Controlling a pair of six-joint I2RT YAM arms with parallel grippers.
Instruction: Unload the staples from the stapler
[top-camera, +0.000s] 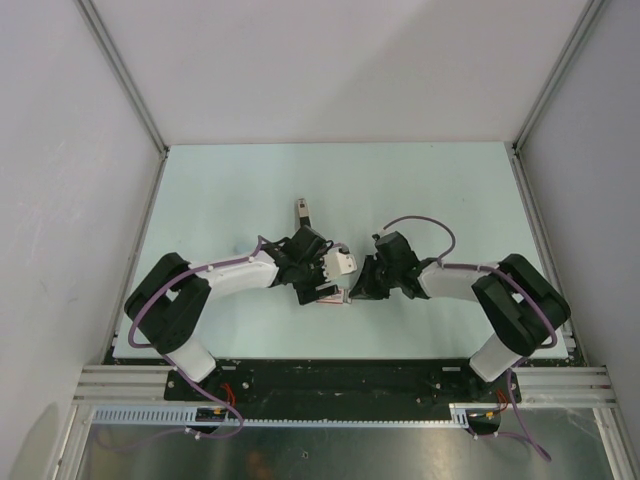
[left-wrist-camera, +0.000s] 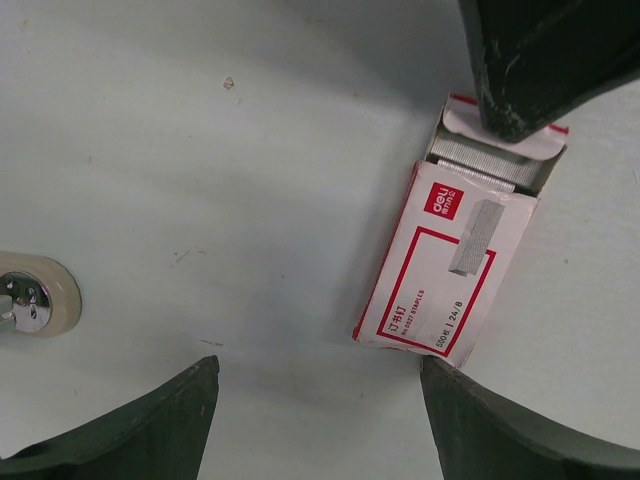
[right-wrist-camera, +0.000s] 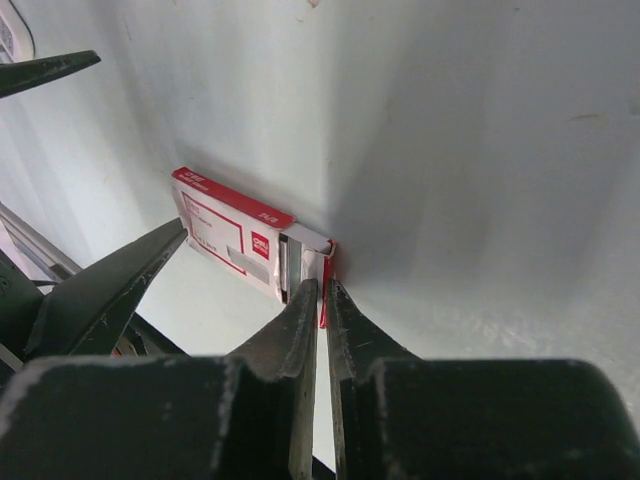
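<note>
The black stapler (top-camera: 302, 212) with a silvery end lies on the table beyond both grippers. A red-white staple packet (left-wrist-camera: 450, 265) lies flat, its far end open, with a grey block of staples (left-wrist-camera: 490, 165) showing inside. My right gripper (right-wrist-camera: 322, 290) is shut on the packet's open end flap (right-wrist-camera: 325, 258); its dark finger (left-wrist-camera: 530, 60) shows in the left wrist view. My left gripper (left-wrist-camera: 320, 365) is open and empty, its right finger (left-wrist-camera: 520, 430) just touching the packet's near corner. In the top view the two grippers (top-camera: 340, 288) meet over the packet (top-camera: 330, 298).
The stapler's pale rounded end, with shiny metal on it, sits at the left edge of the left wrist view. The pale green table (top-camera: 420, 190) has raised metal rails along its left and right sides, with white walls behind.
</note>
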